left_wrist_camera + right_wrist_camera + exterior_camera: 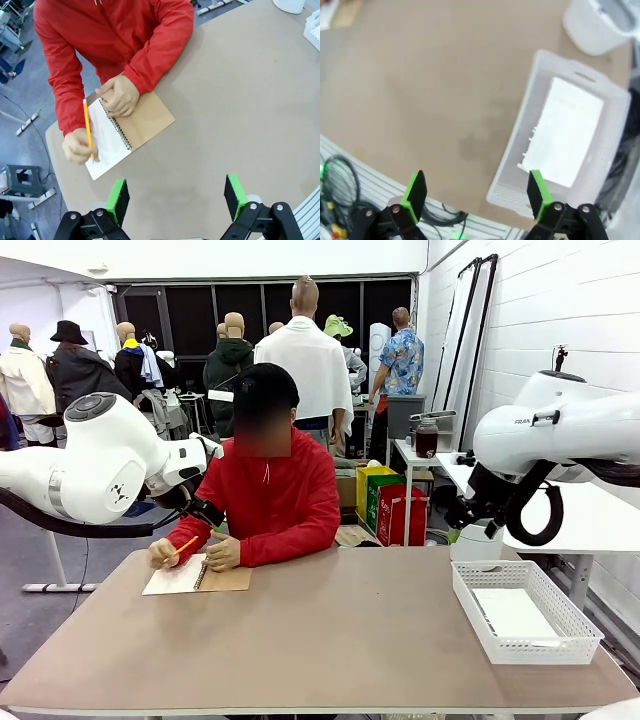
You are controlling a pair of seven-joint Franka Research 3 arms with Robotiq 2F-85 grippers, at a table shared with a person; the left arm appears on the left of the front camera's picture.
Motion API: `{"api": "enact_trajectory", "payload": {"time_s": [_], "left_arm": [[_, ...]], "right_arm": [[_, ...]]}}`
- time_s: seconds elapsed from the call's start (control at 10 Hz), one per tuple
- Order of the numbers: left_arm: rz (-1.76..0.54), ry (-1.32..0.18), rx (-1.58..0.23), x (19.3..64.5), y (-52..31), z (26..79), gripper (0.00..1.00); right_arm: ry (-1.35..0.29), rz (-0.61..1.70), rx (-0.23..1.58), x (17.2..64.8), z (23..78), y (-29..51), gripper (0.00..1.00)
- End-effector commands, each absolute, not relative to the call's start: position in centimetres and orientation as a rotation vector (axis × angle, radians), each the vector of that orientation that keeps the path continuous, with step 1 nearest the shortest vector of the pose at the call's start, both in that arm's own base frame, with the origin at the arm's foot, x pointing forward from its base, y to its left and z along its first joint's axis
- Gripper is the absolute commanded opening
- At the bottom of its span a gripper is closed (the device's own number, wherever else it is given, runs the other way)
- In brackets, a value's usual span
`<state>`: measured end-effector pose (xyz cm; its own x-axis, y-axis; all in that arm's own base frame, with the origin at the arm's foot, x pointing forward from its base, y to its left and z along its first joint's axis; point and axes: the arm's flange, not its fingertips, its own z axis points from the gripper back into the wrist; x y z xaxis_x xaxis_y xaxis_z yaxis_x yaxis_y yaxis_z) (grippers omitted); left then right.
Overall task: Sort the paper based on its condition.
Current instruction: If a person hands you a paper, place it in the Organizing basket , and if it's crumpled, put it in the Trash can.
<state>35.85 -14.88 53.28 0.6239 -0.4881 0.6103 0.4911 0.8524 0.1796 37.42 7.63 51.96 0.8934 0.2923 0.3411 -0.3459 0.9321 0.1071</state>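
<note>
My left claw (176, 189) and right claw (476, 181) both hang spread above the table (235, 100) (paper (567, 132) lies in the tray (517, 140)).

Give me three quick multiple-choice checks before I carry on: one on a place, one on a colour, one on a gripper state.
1. Where does the loose white sheet lie?
A. In the white basket
B. On the floor
C. On a shelf

2. What colour is the pencil in the person's hand?
A. Blue
B. Orange-yellow
C. Black

3. How is the left gripper?
A. Shut on a sheet
B. Shut on the pencil
C. Open, holding nothing

Answers:
1 A: the sheet lies flat inside the basket, on the robot's right side of the table.
2 B: the left wrist view shows it orange-yellow against the white page.
3 C: its jaws stand wide apart with nothing between them.
</note>
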Motion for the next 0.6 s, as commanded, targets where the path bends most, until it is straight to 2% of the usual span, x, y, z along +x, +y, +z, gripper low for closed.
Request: {"api": "enact_trajectory", "payload": {"time_s": [0.0,0.2,0.5], "left_arm": [[-0.565,-0.697,-0.004,35.8,-14.9,53.2,1.00],[-0.565,-0.697,-0.004,35.8,-14.9,53.2,1.00],[-0.565,-0.697,-0.004,35.8,-14.9,53.2,1.00]], "right_arm": [[-0.366,0.480,0.223,35.7,51.4,8.3,1.00],[-0.389,0.573,0.248,34.8,51.3,10.0,1.00],[-0.459,0.595,0.298,33.8,51.3,10.9,1.00]]}}
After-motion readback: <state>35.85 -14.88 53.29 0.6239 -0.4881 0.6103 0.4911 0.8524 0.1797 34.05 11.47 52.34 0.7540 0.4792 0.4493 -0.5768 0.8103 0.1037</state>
